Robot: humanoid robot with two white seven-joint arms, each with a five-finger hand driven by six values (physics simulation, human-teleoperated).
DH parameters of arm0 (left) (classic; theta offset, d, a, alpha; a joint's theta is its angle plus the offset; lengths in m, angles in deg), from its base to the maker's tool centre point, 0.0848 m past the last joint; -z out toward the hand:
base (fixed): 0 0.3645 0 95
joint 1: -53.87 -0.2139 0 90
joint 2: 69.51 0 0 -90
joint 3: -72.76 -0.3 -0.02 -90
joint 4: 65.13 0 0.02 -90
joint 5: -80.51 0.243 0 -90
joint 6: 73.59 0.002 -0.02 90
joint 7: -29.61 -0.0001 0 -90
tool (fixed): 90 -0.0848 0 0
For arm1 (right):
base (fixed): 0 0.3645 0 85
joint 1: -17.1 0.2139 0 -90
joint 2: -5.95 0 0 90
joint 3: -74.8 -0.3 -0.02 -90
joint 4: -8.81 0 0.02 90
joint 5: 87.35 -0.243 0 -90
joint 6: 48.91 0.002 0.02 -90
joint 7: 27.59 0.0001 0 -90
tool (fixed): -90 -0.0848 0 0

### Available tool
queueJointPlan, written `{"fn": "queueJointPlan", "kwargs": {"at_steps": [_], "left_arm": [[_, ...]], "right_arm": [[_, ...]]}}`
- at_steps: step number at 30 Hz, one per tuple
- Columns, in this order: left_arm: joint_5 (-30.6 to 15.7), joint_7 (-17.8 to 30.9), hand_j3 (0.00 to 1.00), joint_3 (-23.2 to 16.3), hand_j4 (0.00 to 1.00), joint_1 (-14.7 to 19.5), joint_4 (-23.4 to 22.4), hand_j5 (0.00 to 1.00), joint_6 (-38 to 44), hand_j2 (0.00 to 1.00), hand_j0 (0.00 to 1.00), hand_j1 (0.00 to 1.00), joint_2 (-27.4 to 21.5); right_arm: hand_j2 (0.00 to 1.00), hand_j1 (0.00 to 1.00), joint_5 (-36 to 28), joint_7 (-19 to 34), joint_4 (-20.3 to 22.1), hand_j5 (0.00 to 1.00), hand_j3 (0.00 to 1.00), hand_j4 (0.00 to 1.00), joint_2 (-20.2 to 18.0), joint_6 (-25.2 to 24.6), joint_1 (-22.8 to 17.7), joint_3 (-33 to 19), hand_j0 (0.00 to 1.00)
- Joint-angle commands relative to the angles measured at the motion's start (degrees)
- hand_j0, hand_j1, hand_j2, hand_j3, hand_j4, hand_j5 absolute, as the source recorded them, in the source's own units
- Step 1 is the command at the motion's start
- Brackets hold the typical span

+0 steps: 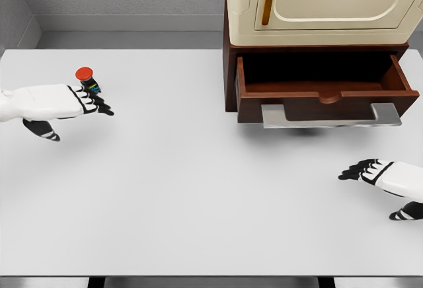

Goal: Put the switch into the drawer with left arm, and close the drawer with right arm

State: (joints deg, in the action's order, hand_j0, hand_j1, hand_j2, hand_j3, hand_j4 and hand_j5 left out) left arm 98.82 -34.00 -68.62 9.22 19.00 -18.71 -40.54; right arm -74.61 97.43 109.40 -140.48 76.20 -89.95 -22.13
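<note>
The switch [86, 78] is a small dark block with a red round button on top, standing on the white table at the far left. My left hand [92, 100] lies just in front of it with fingers stretched out and thumb down, its fingertips at the switch's base and holding nothing. The dark wooden drawer [324, 92] stands pulled out at the upper right, with a grey bar handle [330, 117] on its front. My right hand [363, 170] hovers low at the right edge, fingers extended, below and right of the drawer.
A cream cabinet [317, 4] sits on top of the drawer's brown casing at the back right. The white table [198, 189] spreads between both hands. A grey wall runs behind it.
</note>
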Motion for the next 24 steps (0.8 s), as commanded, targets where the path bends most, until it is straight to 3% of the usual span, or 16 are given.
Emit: {"fn": "queueJointPlan", "kwargs": {"at_steps": [1, 4, 5, 6, 7, 10, 13, 15, 21, 24], "left_arm": [[-0.3, 0.0, 1.00, 0.1, 1.00, 0.0, -0.3, 1.00, 0.1, 1.00, 1.00, 1.00, -0.1], [-0.3, 0.4, 1.00, 0.1, 1.00, 0.6, -3.0, 1.00, 0.1, 1.00, 1.00, 1.00, 0.6], [-0.4, 3.5, 1.00, 0.1, 1.00, 1.0, -6.3, 1.00, 0.1, 1.00, 1.00, 1.00, 3.6], [-0.3, 7.9, 1.00, 0.1, 1.00, 2.8, -13.5, 1.00, 0.1, 1.00, 1.00, 1.00, 9.9], [-0.3, 8.6, 1.00, 0.2, 1.00, 3.9, -17.1, 1.00, 0.1, 1.00, 1.00, 1.00, 12.1], [-0.5, 8.6, 1.00, 1.3, 1.00, 6.4, -18.7, 1.00, 0.1, 1.00, 1.00, 1.00, 12.3], [-0.5, 8.6, 1.00, 5.9, 1.00, 7.0, -19.9, 1.00, 0.1, 1.00, 1.00, 1.00, 12.5], [-0.4, 8.6, 1.00, 6.5, 1.00, 6.9, -24.2, 1.00, 0.1, 1.00, 1.00, 1.00, 15.2], [-0.4, 8.6, 1.00, 8.0, 1.00, 7.4, -25.2, 1.00, 0.1, 1.00, 1.00, 1.00, 16.2], [-0.3, 8.6, 1.00, 10.2, 1.00, 8.3, -32.7, 1.00, 0.1, 1.00, 1.00, 1.00, 20.1]], "right_arm": [[1.00, 1.00, -0.4, 0.0, 0.0, 1.00, 1.00, 1.00, 0.0, -0.1, 0.1, 0.1, 1.00], [1.00, 1.00, -0.4, 0.0, 0.0, 1.00, 1.00, 1.00, 0.1, -0.1, 0.5, -0.2, 1.00], [1.00, 1.00, -0.5, 0.0, 0.0, 1.00, 1.00, 1.00, 0.3, -0.1, 0.6, -0.3, 1.00], [1.00, 1.00, -0.4, 0.0, 0.0, 1.00, 1.00, 1.00, 0.3, -0.1, 0.6, -0.5, 1.00], [1.00, 1.00, -0.4, 0.0, 0.0, 1.00, 1.00, 1.00, 0.2, -0.1, 0.6, -0.5, 1.00], [1.00, 1.00, -0.5, 0.0, -0.1, 1.00, 1.00, 1.00, -0.6, -0.1, 0.5, -0.5, 1.00], [1.00, 1.00, -0.5, 0.0, -0.1, 1.00, 1.00, 1.00, 0.3, -0.1, 1.1, -0.5, 1.00], [1.00, 1.00, -0.5, 0.0, -0.1, 1.00, 1.00, 1.00, 0.2, -0.1, 1.1, -0.6, 1.00], [1.00, 1.00, -0.5, 0.0, -0.1, 1.00, 1.00, 1.00, -0.4, -0.1, 0.8, -0.6, 1.00], [1.00, 1.00, -0.5, 0.0, -0.2, 1.00, 1.00, 1.00, -0.1, -0.1, 0.4, -0.6, 1.00]]}}
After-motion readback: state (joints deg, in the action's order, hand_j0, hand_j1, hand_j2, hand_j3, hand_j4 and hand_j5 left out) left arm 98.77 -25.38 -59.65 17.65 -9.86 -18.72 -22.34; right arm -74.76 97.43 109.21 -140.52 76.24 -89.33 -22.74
